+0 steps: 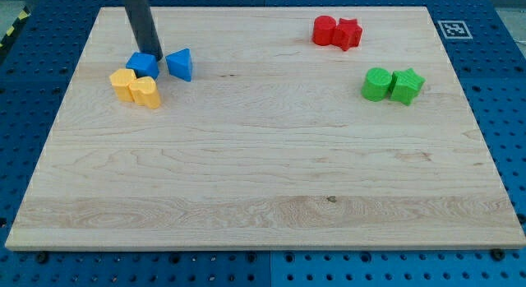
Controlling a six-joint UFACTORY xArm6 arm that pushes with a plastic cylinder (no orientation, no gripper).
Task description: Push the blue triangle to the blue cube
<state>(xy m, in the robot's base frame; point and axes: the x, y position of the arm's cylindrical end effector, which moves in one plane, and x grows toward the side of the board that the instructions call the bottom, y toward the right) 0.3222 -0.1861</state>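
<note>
The blue triangle [180,64] lies at the board's upper left, with a small gap between it and the blue cube [140,65] to its left. The blue cube touches the two yellow blocks [136,87] just below it. My tip [151,54] stands at the cube's upper right edge, between the cube and the triangle, and the dark rod rises from it toward the view's top.
Two red blocks [337,31] sit together at the upper right. Two green blocks [392,85] sit together below them, near the right side. A marker tag [451,28] is on the blue table beyond the wooden board's [263,180] top right corner.
</note>
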